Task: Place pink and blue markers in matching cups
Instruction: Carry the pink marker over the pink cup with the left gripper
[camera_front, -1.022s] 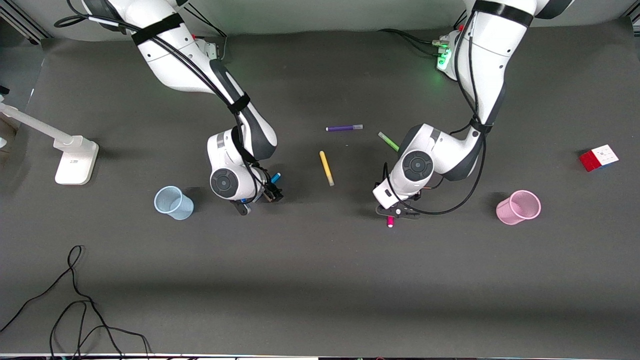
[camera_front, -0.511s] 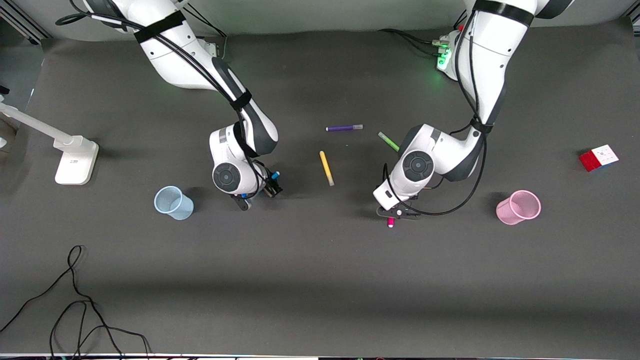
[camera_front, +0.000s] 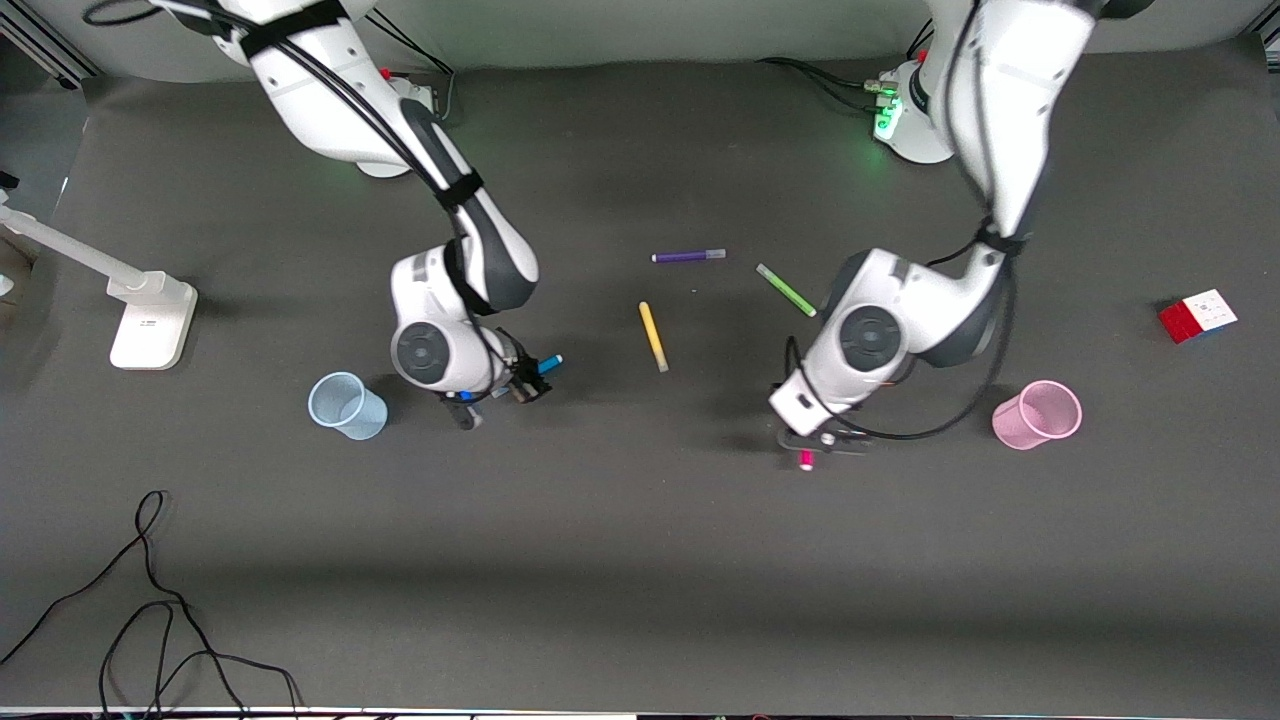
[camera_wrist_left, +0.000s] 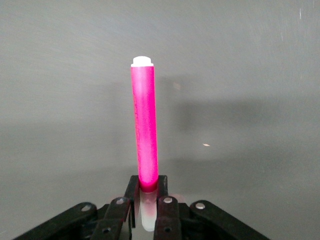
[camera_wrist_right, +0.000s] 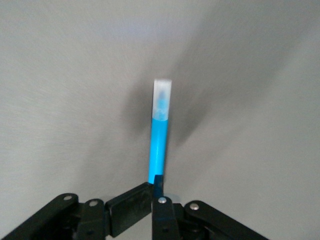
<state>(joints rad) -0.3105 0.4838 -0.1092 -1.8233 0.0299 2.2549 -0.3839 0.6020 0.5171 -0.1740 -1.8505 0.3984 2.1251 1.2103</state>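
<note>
My left gripper is shut on the hot pink marker, which it holds over the mat between the table's middle and the pale pink cup. In the left wrist view the pink marker sticks out from the gripper, gripped at its pale cap. My right gripper is shut but empty, near the sky blue marker, which lies on the mat beside the pale blue cup. In the right wrist view the blue marker lies on the mat beyond the gripper.
A yellow pen, a dark purple pen and a lime green pen lie at the table's middle. A red and white cube sits toward the left arm's end. A white stand and loose cables are toward the right arm's end.
Both arms have lifted and shifted: the left gripper with its marker toward the pink cup, the right gripper toward the blue cup. The lime green pen now shows fully.
</note>
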